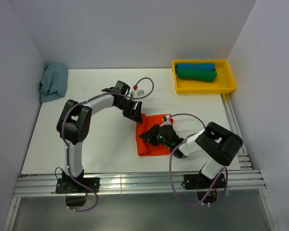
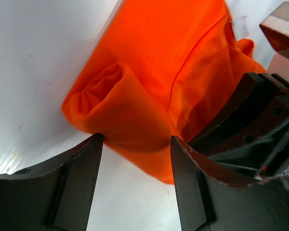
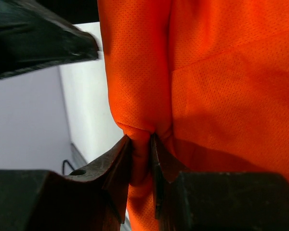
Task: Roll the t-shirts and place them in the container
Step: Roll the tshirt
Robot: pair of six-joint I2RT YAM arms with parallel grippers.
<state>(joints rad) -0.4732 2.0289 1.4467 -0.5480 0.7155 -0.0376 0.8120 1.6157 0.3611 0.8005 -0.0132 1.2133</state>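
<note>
The orange shirt [image 2: 149, 72] looks soft, light and likely to slump. The right gripper [image 3: 140, 159] pinches a fold between its fingers. The left gripper [image 2: 135, 183] stands open astride the rolled end, probably the best hold.

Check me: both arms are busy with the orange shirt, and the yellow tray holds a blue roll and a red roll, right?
One slip: the tray holds a blue roll and a green roll, not a red one, as the top view shows. The part about the orange shirt is right.
</note>
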